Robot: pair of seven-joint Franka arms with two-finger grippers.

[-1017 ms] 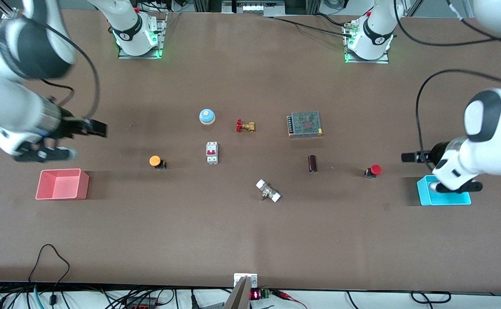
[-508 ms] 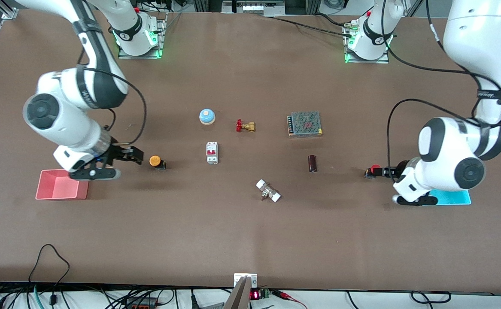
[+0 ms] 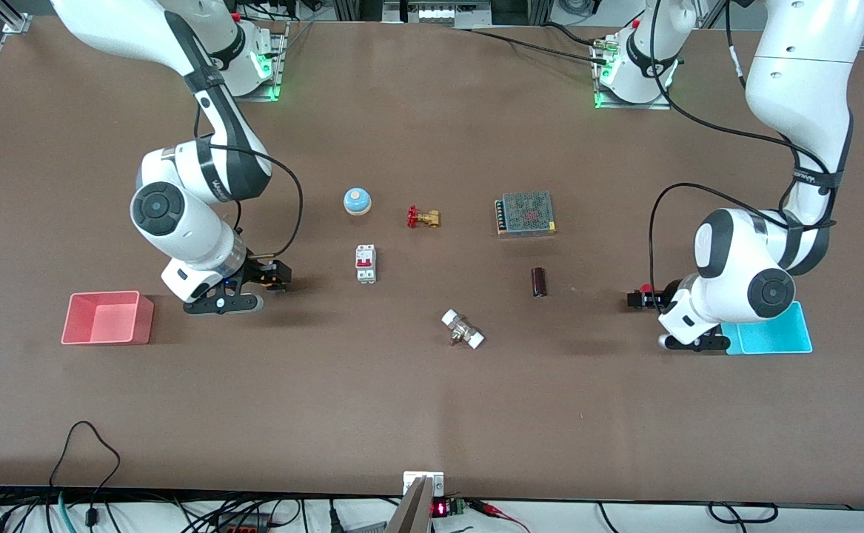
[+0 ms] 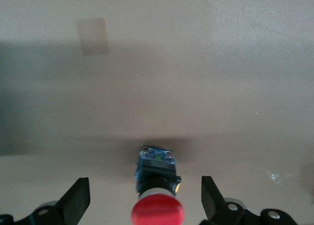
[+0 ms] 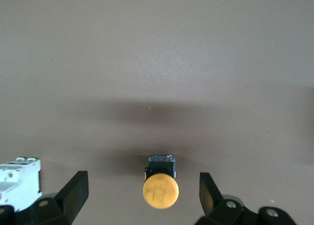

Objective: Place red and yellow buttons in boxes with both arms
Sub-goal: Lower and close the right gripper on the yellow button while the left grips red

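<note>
Front view, L to R.

Pink box: on bench, toward right arm's end, near the right end effector but apart from it; looks empty.

Right end effector: well above the yellow button. Wrist cam: fingers spread wide, button centred in the gap w/ clearance both sides, nothing pinched. Button stands upright, long axis running straight away from the end effector, cap toward the palm, black base pointing away. Front cam: button hidden under the end effector.

Mid-bench clutter: circuit breaker just beside the right end effector; its corner shows at the wrist cam edge. Judgement: closest obstacle, watch on lift. Bell, brass valve well apart.

Left end effector: same setup on the red button. Fingers spread, button between, upright, cap toward palm, axis along approach. Not gripped.

Cyan box: just beside left wrist, partly covered by the arm.

Bench: flat brown, matte, bare around both buttons.

Judgement: both arms at pre-grasp; lowering and closing across the button bodies is next. Neither button boxed yet.
</note>
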